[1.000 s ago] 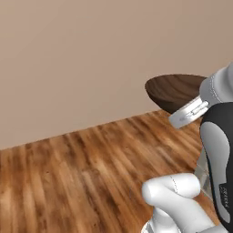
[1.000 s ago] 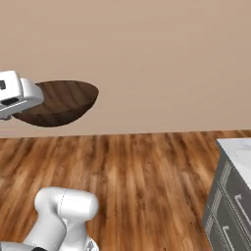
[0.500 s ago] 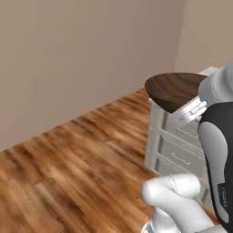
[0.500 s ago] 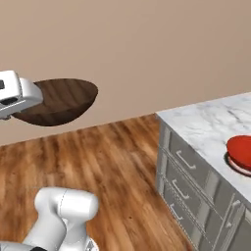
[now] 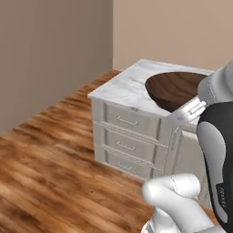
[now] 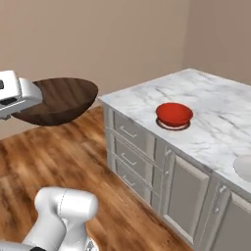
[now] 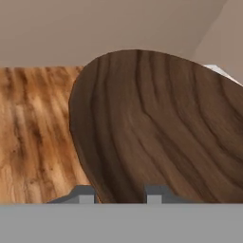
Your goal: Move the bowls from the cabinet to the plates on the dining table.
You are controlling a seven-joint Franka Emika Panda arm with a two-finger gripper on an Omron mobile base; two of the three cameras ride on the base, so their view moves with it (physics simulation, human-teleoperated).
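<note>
Brown bowl (image 6: 59, 100) clamped by its rim in pincer (image 7: 118, 193), one fingertip (image 7: 84, 194) outside the wall, the other inside; carried in the air, roughly level, above wood floor (image 5: 50, 154). Ahead and to the right of pincer: marble tabletop (image 6: 215, 117) on light grey drawer fronts. Red bowl (image 6: 174, 114) seated on dark-rimmed plate (image 6: 171, 127) there, well apart from pincer. Pale round edge at tabletop's near right end, identity unclear.
</note>
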